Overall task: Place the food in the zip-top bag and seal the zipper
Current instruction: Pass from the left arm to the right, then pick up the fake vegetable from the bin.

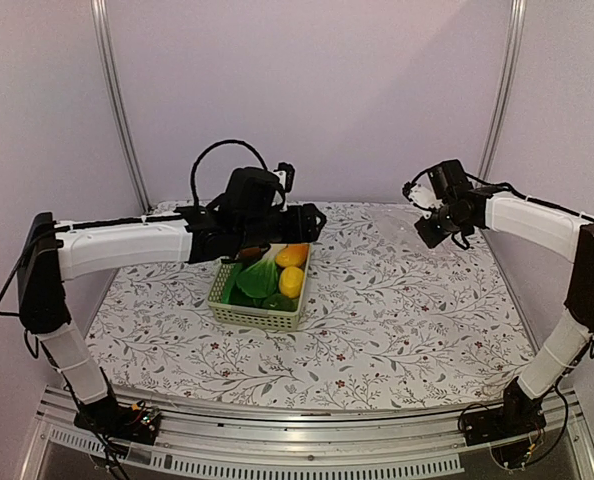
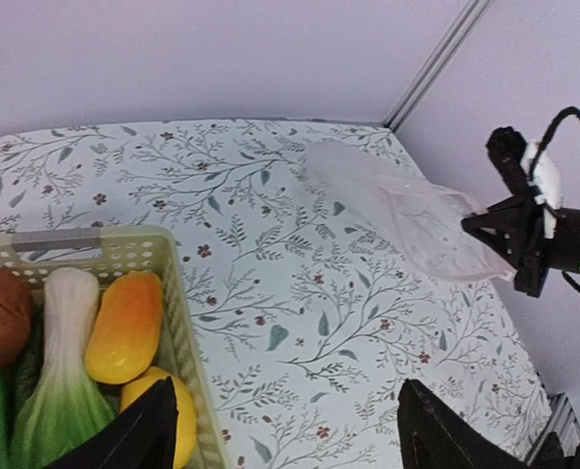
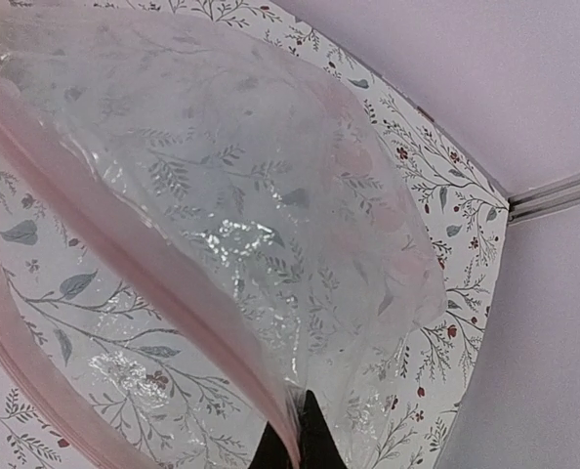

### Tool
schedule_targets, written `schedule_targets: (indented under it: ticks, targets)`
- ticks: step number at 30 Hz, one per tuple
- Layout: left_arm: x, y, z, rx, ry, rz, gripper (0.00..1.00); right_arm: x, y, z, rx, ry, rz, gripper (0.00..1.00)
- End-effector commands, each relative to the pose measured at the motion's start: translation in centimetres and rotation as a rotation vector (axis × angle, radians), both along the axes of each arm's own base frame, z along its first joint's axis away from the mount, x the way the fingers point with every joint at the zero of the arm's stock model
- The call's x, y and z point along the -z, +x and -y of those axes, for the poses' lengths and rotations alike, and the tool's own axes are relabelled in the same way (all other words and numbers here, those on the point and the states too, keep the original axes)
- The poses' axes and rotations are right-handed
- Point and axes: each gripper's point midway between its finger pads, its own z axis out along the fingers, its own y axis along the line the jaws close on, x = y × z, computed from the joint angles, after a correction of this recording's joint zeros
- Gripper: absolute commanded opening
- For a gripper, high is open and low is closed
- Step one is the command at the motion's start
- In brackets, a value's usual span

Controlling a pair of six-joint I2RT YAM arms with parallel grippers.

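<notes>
Food sits in the pale green basket (image 1: 252,318) at the left-centre of the floral tablecloth (image 1: 397,320). In the left wrist view it shows at 8 o'clock: a brown mushroom piece (image 2: 2,313), a white-stemmed bok choy (image 2: 61,371), an orange pepper (image 2: 124,327) and a yellow piece (image 2: 173,415) partly hidden behind a dark finger. The left gripper (image 2: 280,445) hovers over the basket's 1 o'clock corner. Its fingers stand wide apart with only cloth showing between them, and they hold and touch nothing. The produce lies just to its 7 o'clock side, inside the basket. The zip-top bag (image 2: 407,215) is well apart from the basket, off toward 2 o'clock from the left gripper. It is clear, crinkled and has no food in it. In the right wrist view, the pinkish zipper (image 3: 134,264) runs along the bag's mouth from 10 o'clock down to the fingertips at 6 o'clock. The right gripper (image 3: 290,442) is pinched tight on that mouth edge at the strip, and the bag spreads away from it toward 12 o'clock over the cloth. Whether the bag's far end touches the table cannot be told.
</notes>
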Motion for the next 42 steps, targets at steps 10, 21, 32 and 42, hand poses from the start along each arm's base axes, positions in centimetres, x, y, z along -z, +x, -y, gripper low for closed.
schedule_targets:
  ticks: [10,21,32,42]
  targets:
    - [10.5,6.4,-16.6,-0.262,0.379,-0.358,0.74,-0.4,-1.4,0.9,-0.005,0.045,0.003,0.0]
    - [13.0,11.7,-15.4,-0.234,0.439,-0.365,0.69,-0.2,-2.7,1.2,-0.017,0.055,-0.006,0.0]
    - [16.4,12.4,-16.7,-0.301,0.553,-0.472,0.7,-0.6,-3.1,1.2,-0.024,0.058,0.003,0.0]
    - [19.2,12.7,-16.7,-0.292,0.602,-0.491,0.65,-0.2,-3.1,0.9,-0.032,0.07,-0.013,0.0]
